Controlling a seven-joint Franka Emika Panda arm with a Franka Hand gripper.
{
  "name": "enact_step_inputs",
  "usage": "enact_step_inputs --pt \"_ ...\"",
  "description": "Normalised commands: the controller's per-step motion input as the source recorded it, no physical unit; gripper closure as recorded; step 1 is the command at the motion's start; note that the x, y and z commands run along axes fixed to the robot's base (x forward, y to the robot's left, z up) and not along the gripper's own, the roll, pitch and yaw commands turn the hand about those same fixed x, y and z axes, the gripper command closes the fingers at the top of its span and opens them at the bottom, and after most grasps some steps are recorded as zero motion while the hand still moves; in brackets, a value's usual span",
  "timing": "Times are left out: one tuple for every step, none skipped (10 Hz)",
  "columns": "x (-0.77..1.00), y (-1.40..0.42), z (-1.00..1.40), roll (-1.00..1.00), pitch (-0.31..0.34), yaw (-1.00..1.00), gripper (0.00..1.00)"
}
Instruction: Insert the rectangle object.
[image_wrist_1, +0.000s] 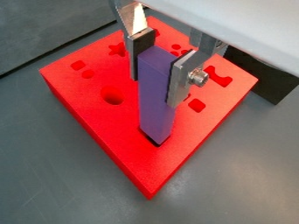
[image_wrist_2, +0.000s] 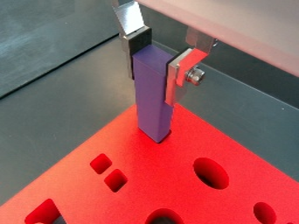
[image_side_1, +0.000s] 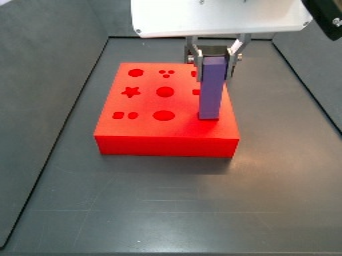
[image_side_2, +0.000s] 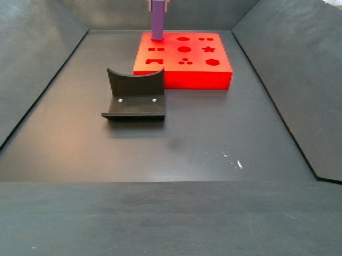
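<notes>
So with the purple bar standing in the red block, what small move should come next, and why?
Probably a short push straight down. The gripper holds the rectangle object upright by its top, and its lower end meets the red block near a corner. Most of the bar shows above the surface, so it looks barely seated, if at all.

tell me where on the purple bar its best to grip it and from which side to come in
Grip the purple bar by its upper end, coming straight down from above, fingers on two opposite flat faces. It stands upright with its lower end at the red block, so only the top is free, and its smooth parallel sides suit flat pads. The gripper already clamps it this way.
</notes>
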Motion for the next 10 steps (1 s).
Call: enact_step_inputs --pt "0.05 0.0 -0.22 0.0 -0.017 0.0 1.0" --pt "-0.09 0.0 -0.22 0.0 -0.006 0.0 1.0" --pt "-0.18 -0.05 -0.23 0.0 0.0 0.0 1.0" --pt "-0.04 -0.02 -0.3 0.0 -0.021 0.0 1.0" --pt "0.0 -0.03 -0.55 0.0 -0.083 0.0 1.0" --pt "0.1 -0.03 -0.69 0.04 -0.067 0.0 1.0" --pt "0.08 -0.08 -0.79 0.03 -0.076 0.0 1.0" --pt "0.11 -0.13 -0.82 0.04 -0.064 0.0 1.0" --pt "0.14 -0.1 -0.75 0.04 -0.047 0.0 1.0" --pt "0.07 -0.07 -0.59 0.02 -0.05 -0.1 1.0"
